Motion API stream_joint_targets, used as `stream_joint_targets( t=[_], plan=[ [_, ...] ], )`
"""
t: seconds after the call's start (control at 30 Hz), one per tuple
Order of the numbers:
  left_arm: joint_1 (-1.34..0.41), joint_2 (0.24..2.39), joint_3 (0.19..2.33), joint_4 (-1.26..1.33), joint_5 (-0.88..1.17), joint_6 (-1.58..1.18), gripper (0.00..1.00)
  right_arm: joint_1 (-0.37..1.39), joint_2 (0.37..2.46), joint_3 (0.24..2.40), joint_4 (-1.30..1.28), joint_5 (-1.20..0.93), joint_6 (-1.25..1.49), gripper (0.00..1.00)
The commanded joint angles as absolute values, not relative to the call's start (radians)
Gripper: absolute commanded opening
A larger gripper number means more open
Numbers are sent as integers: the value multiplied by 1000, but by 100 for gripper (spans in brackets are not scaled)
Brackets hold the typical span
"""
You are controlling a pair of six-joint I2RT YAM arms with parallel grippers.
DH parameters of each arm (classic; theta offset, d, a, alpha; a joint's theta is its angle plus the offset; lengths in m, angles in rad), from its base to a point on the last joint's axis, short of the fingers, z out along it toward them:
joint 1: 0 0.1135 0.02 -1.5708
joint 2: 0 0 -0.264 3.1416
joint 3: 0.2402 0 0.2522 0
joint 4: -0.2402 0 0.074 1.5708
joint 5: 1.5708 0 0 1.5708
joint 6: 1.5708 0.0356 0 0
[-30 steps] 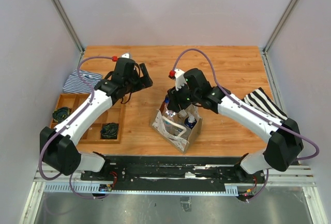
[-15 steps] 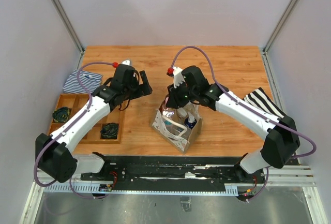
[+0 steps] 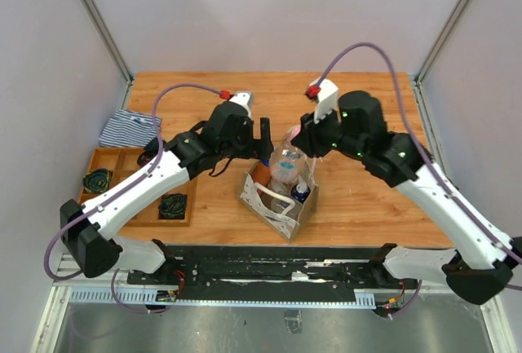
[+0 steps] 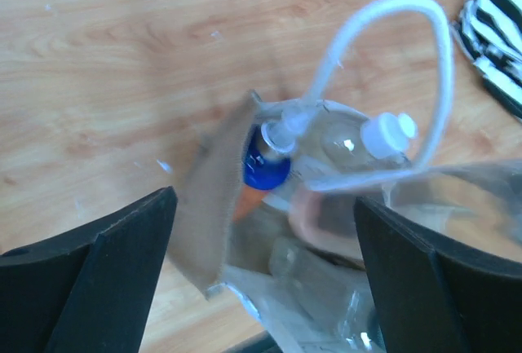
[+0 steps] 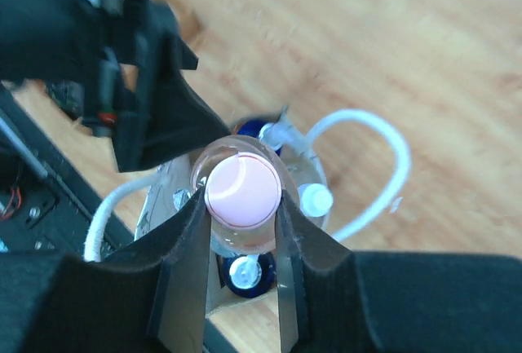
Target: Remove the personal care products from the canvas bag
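The canvas bag (image 3: 281,206) stands at the table's near middle with its rope handles (image 4: 408,11) up. My right gripper (image 3: 297,147) is shut on a clear bottle with a pink cap (image 5: 242,188) and holds it above the bag's mouth (image 3: 286,161). A blue-capped bottle (image 4: 265,165) and a white-capped bottle (image 4: 390,133) stand inside the bag, and both show in the right wrist view, the blue-capped one (image 5: 245,275) and the white-capped one (image 5: 316,200). My left gripper (image 3: 263,141) is open and empty, its jaws spread wide over the bag's far-left edge (image 4: 204,206).
A wooden tray (image 3: 122,157) at the left holds two black coiled cables (image 3: 96,179). A blue-white striped cloth (image 3: 126,129) lies behind it. A black-white striped cloth (image 4: 497,35) lies to the right of the bag.
My right gripper has risen and moved right, lifting the pink-capped bottle out of the bag. My left arm has swung right to the bag's edge.
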State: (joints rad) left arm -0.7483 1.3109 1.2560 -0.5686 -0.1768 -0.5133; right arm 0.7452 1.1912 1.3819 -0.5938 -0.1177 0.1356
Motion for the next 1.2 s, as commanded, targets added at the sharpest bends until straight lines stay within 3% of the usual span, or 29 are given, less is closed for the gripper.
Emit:
stream_joint_targets(
  t=[0.0, 0.3, 0.77, 1.17],
  plan=[
    [-818, 1383, 1309, -567, -146, -404, 95, 738, 1108, 1589, -610, 105, 48, 1],
    [-918, 1529, 1387, -560, -172, -297, 89, 705, 1121, 1708, -684, 438, -69, 1],
    [-1004, 1641, 1472, -528, -248, -198, 86, 381, 1100, 1377, -595, 247, 58, 1],
    [-1014, 1659, 1378, -353, -314, -235, 71, 355, 1134, 1218, -499, 169, 110, 1]
  ],
)
